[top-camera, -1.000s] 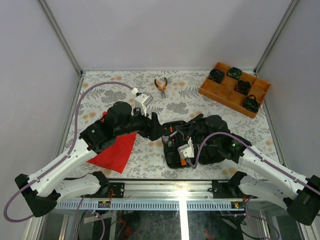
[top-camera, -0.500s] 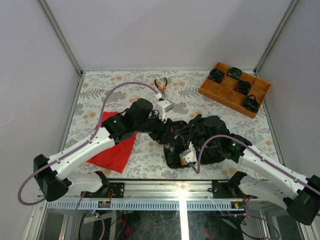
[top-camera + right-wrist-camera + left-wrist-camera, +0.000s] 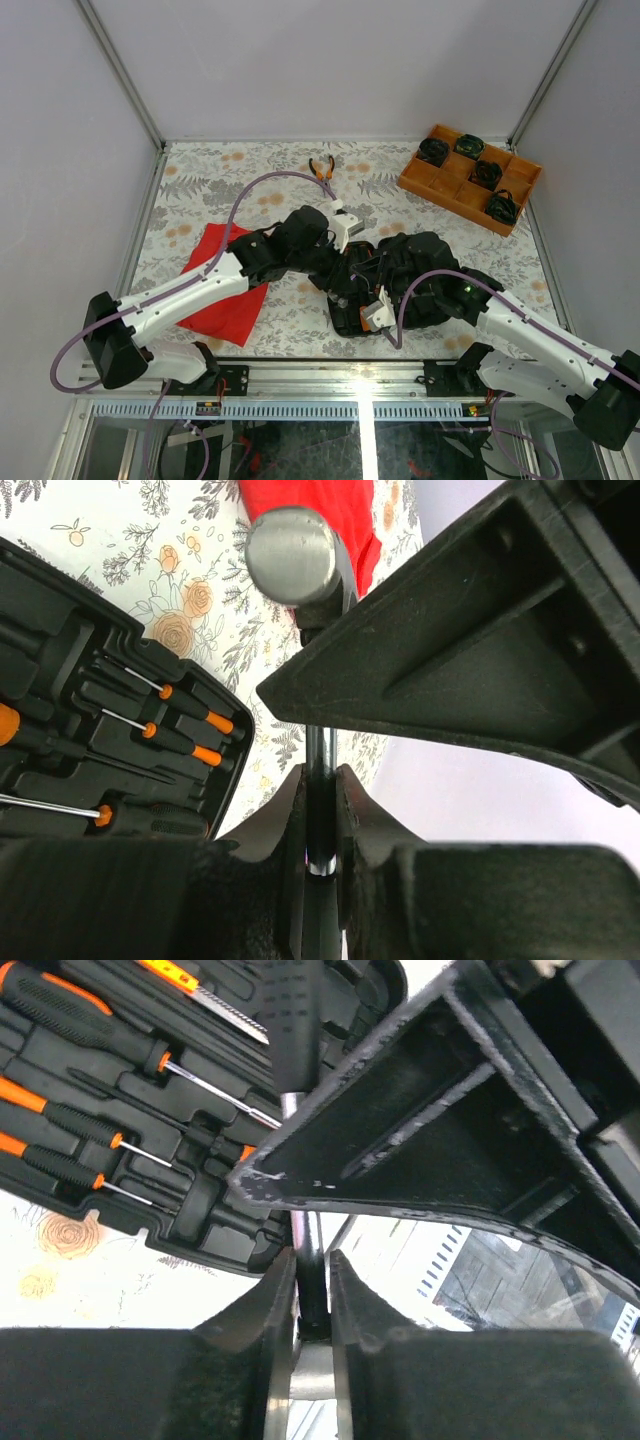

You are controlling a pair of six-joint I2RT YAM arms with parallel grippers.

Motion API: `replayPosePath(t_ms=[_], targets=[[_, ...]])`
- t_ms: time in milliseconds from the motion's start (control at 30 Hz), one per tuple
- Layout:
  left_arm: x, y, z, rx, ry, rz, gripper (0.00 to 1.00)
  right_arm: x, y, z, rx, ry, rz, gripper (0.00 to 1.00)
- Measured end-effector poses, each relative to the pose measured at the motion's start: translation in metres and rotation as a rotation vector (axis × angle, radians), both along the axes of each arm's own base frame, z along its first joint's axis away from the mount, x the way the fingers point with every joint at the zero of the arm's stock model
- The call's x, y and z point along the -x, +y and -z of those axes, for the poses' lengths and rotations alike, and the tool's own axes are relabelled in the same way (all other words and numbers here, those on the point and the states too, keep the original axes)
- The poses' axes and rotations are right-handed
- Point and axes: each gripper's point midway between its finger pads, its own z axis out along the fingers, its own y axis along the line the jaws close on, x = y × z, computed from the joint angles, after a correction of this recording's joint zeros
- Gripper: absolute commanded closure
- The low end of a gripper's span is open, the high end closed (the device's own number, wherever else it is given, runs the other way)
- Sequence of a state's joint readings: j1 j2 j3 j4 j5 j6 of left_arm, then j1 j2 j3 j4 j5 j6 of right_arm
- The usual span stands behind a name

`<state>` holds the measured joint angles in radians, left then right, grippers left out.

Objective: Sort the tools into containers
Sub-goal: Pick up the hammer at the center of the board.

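The small steel hammer hangs over the open black tool case [image 3: 345, 322], held by both grippers. In the left wrist view my left gripper [image 3: 312, 1285] is shut on the hammer's steel shaft, and its black ribbed handle [image 3: 290, 1010] rises beyond. The right wrist view shows my right gripper [image 3: 322, 815] shut on the same shaft, below the round hammer head [image 3: 290, 555]. From above, the left gripper [image 3: 348, 268] and right gripper [image 3: 370, 286] meet over the case. Orange-and-black screwdrivers [image 3: 80, 1010] lie in the case's slots [image 3: 190, 715]. Orange-handled pliers [image 3: 322, 168] lie on the table at the back.
A red cloth [image 3: 225, 290] lies left of the case, partly under the left arm. An orange compartment tray [image 3: 470, 178] with black round items stands at the back right. The floral table is bounded by grey walls and a metal rail at the near edge.
My left arm moved down and slightly right at the case, and its gripper closed on the hammer's shaft. The right arm kept its grip and barely moved.
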<state>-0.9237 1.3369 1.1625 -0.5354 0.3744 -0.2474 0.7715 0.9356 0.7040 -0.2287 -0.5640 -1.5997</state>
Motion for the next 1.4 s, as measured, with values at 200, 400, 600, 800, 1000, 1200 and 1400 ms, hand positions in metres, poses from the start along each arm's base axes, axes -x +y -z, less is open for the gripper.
replayPosePath(t_ms=[200, 400, 600, 800, 1000, 1200, 1400], targets=[[-0.004, 0.003, 0.005, -0.025, -0.004, -0.029, 1.0, 0.001, -0.001, 0.002, 0.005, 0.007, 0.001, 0.82], [-0.005, 0.002, 0.006, -0.034, -0.021, -0.039, 1.0, 0.001, -0.001, -0.002, 0.003, 0.028, 0.011, 0.49], [-0.012, 0.007, 0.01, -0.066, -0.045, -0.075, 1.0, 0.003, -0.002, -0.023, -0.04, 0.024, 0.021, 0.33], [-0.02, 0.019, 0.017, -0.125, -0.075, -0.123, 1.0, 0.006, -0.005, -0.037, -0.086, 0.061, 0.053, 0.31], [-0.031, 0.036, 0.009, -0.118, -0.125, -0.197, 1.0, 0.013, -0.009, -0.064, -0.246, 0.182, 0.135, 0.35], [-0.049, 0.06, -0.006, -0.064, -0.159, -0.317, 1.0, 0.018, -0.016, -0.075, -0.481, 0.45, 0.278, 0.32], [-0.058, 0.073, -0.01, -0.042, -0.173, -0.379, 1.0, 0.004, -0.025, -0.088, -0.704, 0.762, 0.502, 0.34]])
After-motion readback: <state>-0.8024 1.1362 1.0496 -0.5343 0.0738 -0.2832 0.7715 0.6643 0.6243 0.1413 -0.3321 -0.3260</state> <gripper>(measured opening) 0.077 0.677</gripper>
